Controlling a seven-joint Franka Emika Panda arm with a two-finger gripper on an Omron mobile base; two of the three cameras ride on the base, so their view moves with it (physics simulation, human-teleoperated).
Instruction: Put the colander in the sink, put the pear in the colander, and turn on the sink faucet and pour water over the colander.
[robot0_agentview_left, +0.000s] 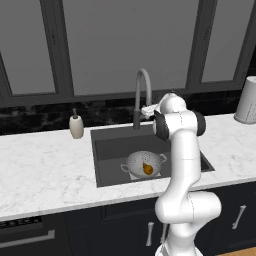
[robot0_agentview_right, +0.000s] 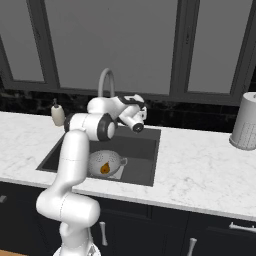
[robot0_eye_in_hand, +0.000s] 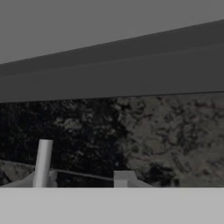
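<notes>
I see a white marble counter (robot0_agentview_left: 45, 170) running left to right over dark cabinet doors (robot0_agentview_right: 220, 232) with pale bar handles, a black marbled backsplash (robot0_agentview_left: 35, 120) along the far wall, and tall dark-framed grey windows (robot0_agentview_left: 130, 45) above it.

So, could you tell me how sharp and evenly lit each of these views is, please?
Left base view: crisp and evenly lit, with the pear clear in the colander. Right base view: equally sharp, soft shadows in the sink. Hand view: dim and blurry.
</notes>
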